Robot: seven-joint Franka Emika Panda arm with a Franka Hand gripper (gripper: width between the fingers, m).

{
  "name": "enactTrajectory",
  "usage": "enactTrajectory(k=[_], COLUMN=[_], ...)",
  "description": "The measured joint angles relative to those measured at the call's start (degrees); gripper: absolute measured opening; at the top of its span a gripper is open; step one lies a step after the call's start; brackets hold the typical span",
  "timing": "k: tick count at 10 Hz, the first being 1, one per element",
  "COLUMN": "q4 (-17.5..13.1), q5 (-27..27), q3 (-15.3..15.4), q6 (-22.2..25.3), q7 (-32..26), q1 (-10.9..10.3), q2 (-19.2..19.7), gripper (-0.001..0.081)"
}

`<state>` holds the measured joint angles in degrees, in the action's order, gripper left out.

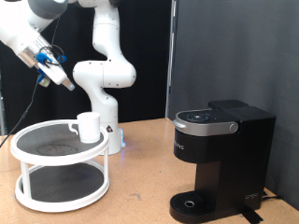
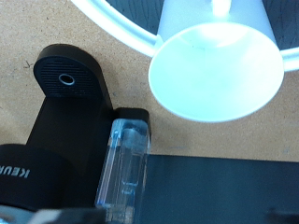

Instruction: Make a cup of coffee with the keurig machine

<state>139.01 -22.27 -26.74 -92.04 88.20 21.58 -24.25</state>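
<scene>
At the exterior view's right, the keurig machine [image 1: 220, 161] stands lid down, drip tray bare. Far left, the cup [image 1: 89, 127] sits on a white two-tier rack [image 1: 60, 189]. Gripper [image 1: 68, 83] hangs above-left of cup; finger state unclear.

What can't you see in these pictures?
- Gripper: in the exterior view too small and blurred to tell open or shut; only finger tips show at the wrist view's bottom edge.
- Cup: the wrist view's edge cuts its base.
- Keurig machine: lettering too small; pod inside hidden by the lid.
</scene>
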Motion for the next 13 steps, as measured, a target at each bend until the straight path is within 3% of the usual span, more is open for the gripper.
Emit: enactTrajectory(k=[1,3,4,5,8,13], q4=[1.22,4.04,5.59,6.99,9.89,12.49], q5=[0.71,2.17,2.45,2.52,2.54,2.32], q3=[-0.02,-0.03,-0.06,-0.16,-0.41,-0.45], q6=[-1.76,-5.82,-8.08,-10.12,-14.64,-18.73], q7=[-0.90,-2.80,-3.95,-5.02,-7.04,-9.43], q1=[0.03,0.06,0.07,0.08,0.09,0.09], q2=[0.02,0.22,0.41,0.58,1.34,3.57], gripper=[0.0218,0.0540,0.0540,0.0691,0.0733,0.0734])
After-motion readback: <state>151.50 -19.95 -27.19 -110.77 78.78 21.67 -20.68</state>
